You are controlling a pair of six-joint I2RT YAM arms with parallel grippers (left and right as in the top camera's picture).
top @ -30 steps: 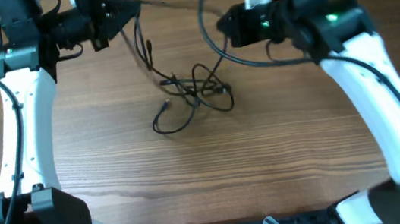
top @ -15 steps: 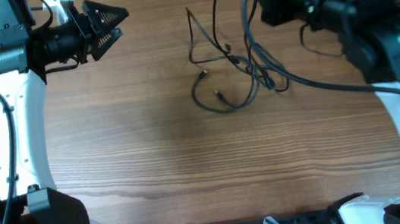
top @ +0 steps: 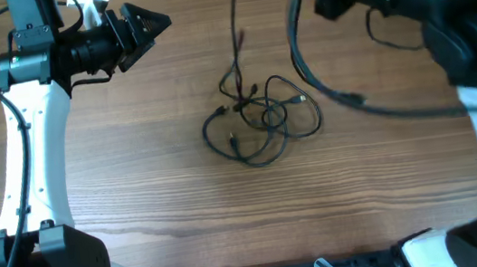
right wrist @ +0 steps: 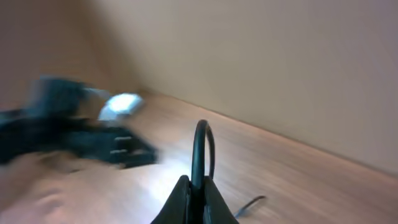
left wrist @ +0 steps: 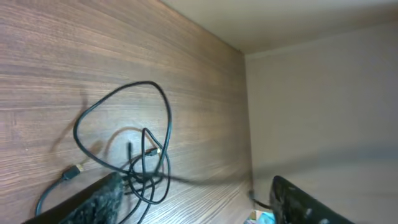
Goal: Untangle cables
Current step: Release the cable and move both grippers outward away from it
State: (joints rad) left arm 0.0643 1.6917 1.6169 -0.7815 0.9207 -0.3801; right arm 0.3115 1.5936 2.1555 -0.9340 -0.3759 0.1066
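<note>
Where wood table [left wrist: 93, 56] meets wall [left wrist: 311, 106], tangled cables [top: 259, 113]

cables [left wrist: 134, 155] | looped on table [left wrist: 93, 50] | hand [left wrist: 196, 182] fingers apart

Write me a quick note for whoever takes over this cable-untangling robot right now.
Left gripper: open, empty, off to the side of the heap.
Right gripper: shut on one of the cables, raised above the table.
The rest sit in a knotted heap in the middle, with one strand running up from it.
Done: one strand gripped.
Left: pull the cords apart; none lies free yet.
</note>
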